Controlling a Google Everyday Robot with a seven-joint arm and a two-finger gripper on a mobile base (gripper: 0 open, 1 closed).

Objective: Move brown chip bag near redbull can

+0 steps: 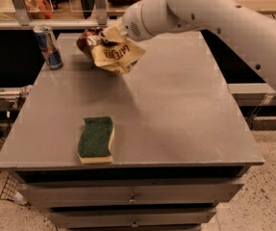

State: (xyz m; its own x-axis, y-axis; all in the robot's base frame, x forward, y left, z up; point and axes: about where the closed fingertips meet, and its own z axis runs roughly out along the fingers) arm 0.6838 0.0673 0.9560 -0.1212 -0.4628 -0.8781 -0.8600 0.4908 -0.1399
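Gripper (110, 33), over the table's (185, 124) far left, is pinched closed on the top fold of the brown chip bag (112, 56), judged light, soft and crushable, just short of the redbull can (48, 47).

The one camera looks from high in front of the counter (176, 109), down and across from its front edge to its far edge, near enough that the whole top fills the view. The gripper (109, 34) hangs toward the far left corner, jaws clamped on the brown chip bag (114, 57).
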